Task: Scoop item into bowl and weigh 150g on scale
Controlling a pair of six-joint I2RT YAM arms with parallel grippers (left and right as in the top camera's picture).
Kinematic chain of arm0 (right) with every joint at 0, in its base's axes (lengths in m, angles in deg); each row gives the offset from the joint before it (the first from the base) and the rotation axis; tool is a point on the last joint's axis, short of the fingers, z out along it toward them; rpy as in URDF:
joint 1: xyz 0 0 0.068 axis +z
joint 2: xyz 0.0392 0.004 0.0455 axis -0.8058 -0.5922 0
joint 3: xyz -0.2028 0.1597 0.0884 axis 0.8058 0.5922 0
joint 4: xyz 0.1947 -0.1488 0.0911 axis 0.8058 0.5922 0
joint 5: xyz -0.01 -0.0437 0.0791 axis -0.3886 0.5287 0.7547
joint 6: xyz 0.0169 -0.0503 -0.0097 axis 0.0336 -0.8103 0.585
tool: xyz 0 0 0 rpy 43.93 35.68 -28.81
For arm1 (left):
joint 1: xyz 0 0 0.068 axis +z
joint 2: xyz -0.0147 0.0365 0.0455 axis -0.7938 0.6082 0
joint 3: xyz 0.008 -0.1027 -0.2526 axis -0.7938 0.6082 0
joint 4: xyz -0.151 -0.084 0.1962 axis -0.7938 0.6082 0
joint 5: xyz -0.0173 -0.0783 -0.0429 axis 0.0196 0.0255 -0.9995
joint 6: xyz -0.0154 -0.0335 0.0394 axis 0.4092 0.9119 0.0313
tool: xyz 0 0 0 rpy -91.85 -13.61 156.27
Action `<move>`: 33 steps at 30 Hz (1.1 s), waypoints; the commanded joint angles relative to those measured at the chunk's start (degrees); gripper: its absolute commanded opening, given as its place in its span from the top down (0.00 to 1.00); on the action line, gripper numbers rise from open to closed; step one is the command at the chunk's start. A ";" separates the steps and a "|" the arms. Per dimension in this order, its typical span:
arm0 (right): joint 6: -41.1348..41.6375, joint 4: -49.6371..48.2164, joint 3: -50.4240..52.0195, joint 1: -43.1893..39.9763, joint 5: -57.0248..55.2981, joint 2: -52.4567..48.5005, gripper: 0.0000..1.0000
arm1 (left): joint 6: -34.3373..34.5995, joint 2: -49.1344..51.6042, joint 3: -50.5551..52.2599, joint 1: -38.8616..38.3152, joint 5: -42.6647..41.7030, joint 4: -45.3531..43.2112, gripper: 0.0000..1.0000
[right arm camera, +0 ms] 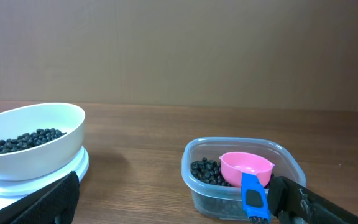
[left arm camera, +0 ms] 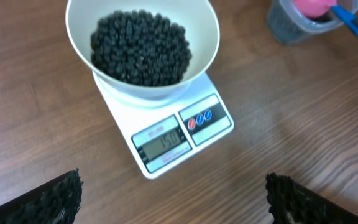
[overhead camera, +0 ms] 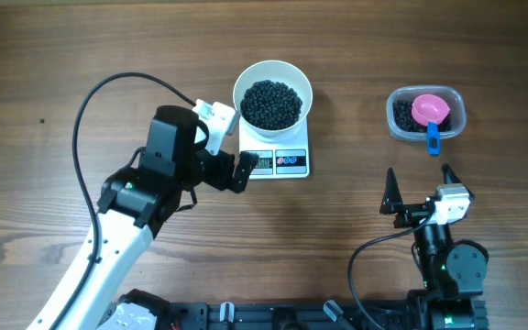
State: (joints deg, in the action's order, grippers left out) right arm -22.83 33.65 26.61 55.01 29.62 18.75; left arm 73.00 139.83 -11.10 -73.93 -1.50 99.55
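The white bowl [overhead camera: 244, 84] stands on the white scale [overhead camera: 291, 162], heaped with the black bean-like item [overhead camera: 271, 103]. In the left wrist view the bowl [left arm camera: 207, 43], the item [left arm camera: 142, 46] and the scale [left arm camera: 219, 121] lie ahead, and the display shows dark digits. My left gripper [overhead camera: 234, 156] hangs open just left of the scale's front, with nothing between its fingers [left arm camera: 55, 199]. My right gripper [overhead camera: 420, 190] is open and holds nothing, near the front edge below the container. The right wrist view shows the bowl [right arm camera: 48, 155] at the left.
A clear plastic container [overhead camera: 401, 124] at the back right holds more black pieces and a pink scoop [overhead camera: 431, 109] with a blue handle [overhead camera: 434, 139]. From the right wrist, the container [right arm camera: 197, 186] and scoop [right arm camera: 246, 168] sit close ahead. Black cables loop beside each arm.
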 commanded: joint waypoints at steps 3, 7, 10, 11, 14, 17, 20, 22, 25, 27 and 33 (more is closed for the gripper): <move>0.33 -0.09 0.07 0.07 -0.15 0.61 0.00 | -1.11 -1.01 -0.50 -0.11 0.31 -5.46 0.00; 0.33 -0.09 0.07 0.07 -0.15 0.61 0.00 | -1.11 -10.19 2.69 3.34 5.40 -5.27 0.00; 0.33 -0.09 0.07 0.07 -0.15 0.61 0.00 | -1.11 -17.81 6.21 5.99 6.75 -5.27 0.00; 0.33 -0.09 0.07 0.07 -0.15 0.61 0.00 | -1.11 -20.26 7.43 6.95 6.73 -5.27 0.00; 0.33 -0.09 0.07 0.07 -0.15 0.61 0.00 | -1.11 -27.58 12.59 9.73 4.92 -5.79 0.00; 0.33 -0.09 0.07 0.07 -0.15 0.61 0.00 | -1.09 -31.39 15.82 12.13 3.08 -7.08 0.00; 0.33 -0.09 0.07 0.07 -0.15 0.61 0.00 | 3.91 -35.10 19.43 17.38 4.02 -9.90 0.00; 0.35 -0.09 0.07 0.07 -0.15 0.61 0.00 | 8.35 -37.70 22.73 21.11 3.72 -14.01 0.00; 0.35 -0.09 0.07 0.07 -0.15 0.61 0.00 | 9.46 -42.42 27.34 23.71 2.86 -18.93 0.00; 0.33 -0.09 0.07 0.07 -0.15 0.61 0.00 | 9.51 -45.70 29.97 24.59 3.54 -20.26 0.00; 0.33 -0.09 0.07 0.07 -0.15 0.61 0.00 | 15.67 -52.11 37.31 24.68 3.50 -24.24 0.00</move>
State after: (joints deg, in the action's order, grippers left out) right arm -22.83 33.63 26.61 55.01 29.62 18.79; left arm 84.56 90.04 22.97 -49.73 2.32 77.49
